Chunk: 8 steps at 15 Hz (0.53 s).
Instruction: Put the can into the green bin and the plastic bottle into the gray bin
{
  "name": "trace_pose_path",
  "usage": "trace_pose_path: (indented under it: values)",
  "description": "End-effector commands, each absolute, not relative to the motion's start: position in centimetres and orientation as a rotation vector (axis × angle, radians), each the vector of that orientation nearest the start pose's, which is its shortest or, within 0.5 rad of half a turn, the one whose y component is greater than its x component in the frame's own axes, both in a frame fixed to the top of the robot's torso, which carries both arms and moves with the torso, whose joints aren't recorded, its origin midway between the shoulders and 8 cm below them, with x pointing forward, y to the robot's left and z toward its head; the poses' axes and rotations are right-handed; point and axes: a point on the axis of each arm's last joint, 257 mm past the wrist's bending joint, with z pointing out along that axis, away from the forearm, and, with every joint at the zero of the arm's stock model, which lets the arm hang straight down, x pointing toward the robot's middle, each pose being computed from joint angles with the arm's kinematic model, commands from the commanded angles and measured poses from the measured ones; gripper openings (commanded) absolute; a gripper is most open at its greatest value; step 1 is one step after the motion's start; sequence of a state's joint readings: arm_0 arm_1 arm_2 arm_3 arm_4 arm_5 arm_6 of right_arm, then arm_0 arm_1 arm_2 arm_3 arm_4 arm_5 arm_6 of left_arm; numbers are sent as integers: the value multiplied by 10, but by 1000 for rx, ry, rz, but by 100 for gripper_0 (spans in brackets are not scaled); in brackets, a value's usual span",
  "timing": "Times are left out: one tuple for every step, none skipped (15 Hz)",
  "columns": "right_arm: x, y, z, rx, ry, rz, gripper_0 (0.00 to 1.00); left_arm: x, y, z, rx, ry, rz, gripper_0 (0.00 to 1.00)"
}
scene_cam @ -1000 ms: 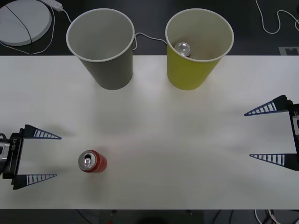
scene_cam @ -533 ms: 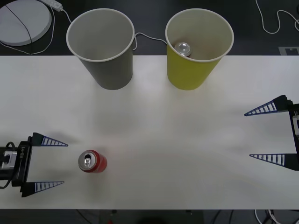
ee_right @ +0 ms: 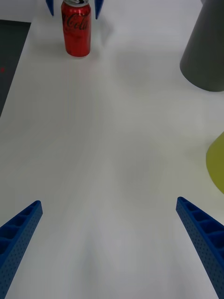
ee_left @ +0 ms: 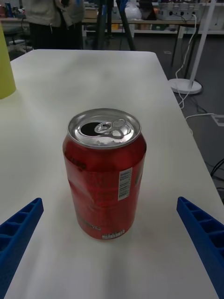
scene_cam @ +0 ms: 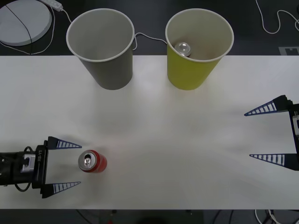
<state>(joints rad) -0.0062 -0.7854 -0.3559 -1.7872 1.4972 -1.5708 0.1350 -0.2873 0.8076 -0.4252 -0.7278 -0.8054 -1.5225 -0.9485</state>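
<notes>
The red can (scene_cam: 92, 161) stands upright near the table's front left, also seen as the can (ee_left: 105, 173) and the can (ee_right: 76, 28). My left gripper (scene_cam: 80, 164) is open, and its fingertips reach just either side of the can's left edge without touching it. My right gripper (scene_cam: 247, 135) hangs open and idle at the right edge. At the back, the gray bin (scene_cam: 112, 70) stands left of the green bin (scene_cam: 194, 72). A silver can (scene_cam: 183, 48) lies inside the green bin. The plastic bottle is out of view.
A white round disc (scene_cam: 23, 21) and cables lie on the dark floor behind the table. The table's front edge (scene_cam: 149, 208) runs close below the can. A white lamp base (ee_left: 185, 85) stands on the floor beyond the table's side.
My left gripper has slid right toward the red can, from well clear of it to its fingertips flanking the can's left edge. The can and the right arm have not moved.
</notes>
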Motion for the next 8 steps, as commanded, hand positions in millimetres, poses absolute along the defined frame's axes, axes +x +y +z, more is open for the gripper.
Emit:
trace_pose_path:
  values:
    - [357, -284, -183, -1753, 1397, 257, 100, 347, 246, -328, 1455, 1226, -657, 100]
    - [357, -284, -183, -1753, 1397, 257, 100, 348, 241, -329, 1448, 1224, -659, 100]
    - [357, -284, -183, -1753, 1397, 257, 100, 349, 237, -330, 1442, 1221, -661, 100]
    - [357, -284, -183, -1753, 1397, 257, 100, 349, 230, -331, 1433, 1218, -666, 100]
    - [357, -284, -183, -1753, 1397, 257, 100, 351, 225, -332, 1427, 1214, -669, 100]
    - [357, -284, -183, -1753, 1397, 257, 100, 351, 221, -332, 1422, 1209, -673, 100]
    - [357, -284, -183, -1753, 1397, 257, 100, 354, 216, -332, 1416, 1206, -672, 100]
    - [357, -284, -183, -1753, 1397, 257, 100, 354, 211, -334, 1413, 1203, -676, 100]
